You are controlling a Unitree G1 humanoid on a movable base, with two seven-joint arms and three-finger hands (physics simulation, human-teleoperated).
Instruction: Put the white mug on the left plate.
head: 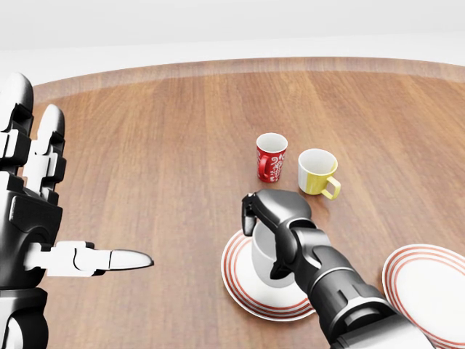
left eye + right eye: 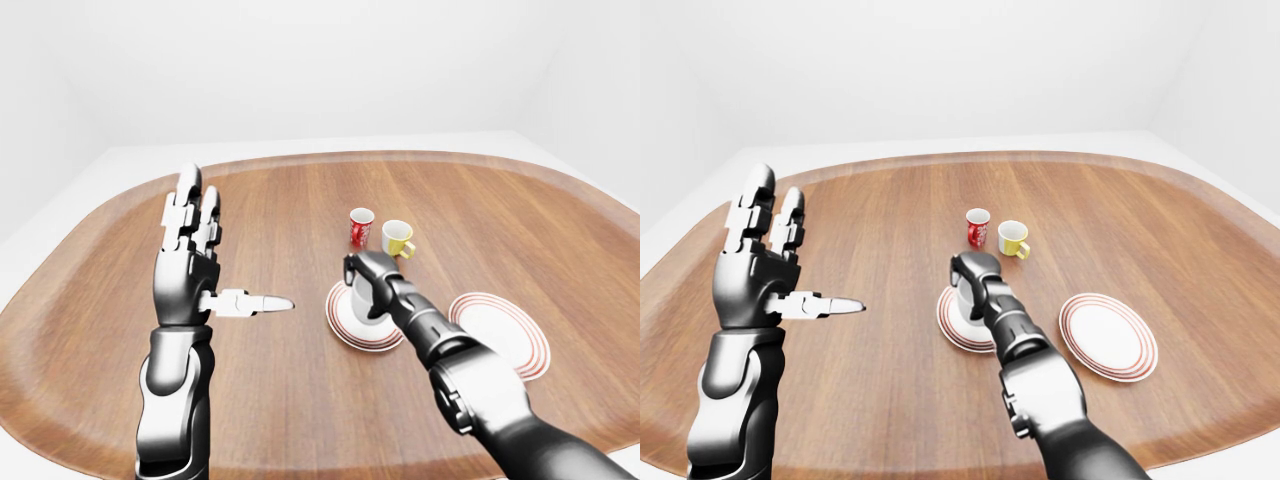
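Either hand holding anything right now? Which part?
Right hand grips the white mug from above around its rim, over the left plate. Left hand open, empty.

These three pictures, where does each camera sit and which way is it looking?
Head view: on the robot's head, looking down at the table; left hand and right hand over the white mug show.
Left-eye view: on the head, wider, showing both arms.
Right-eye view: its twin, set slightly aside.
All share the left plate, right plate, red mug and yellow mug.
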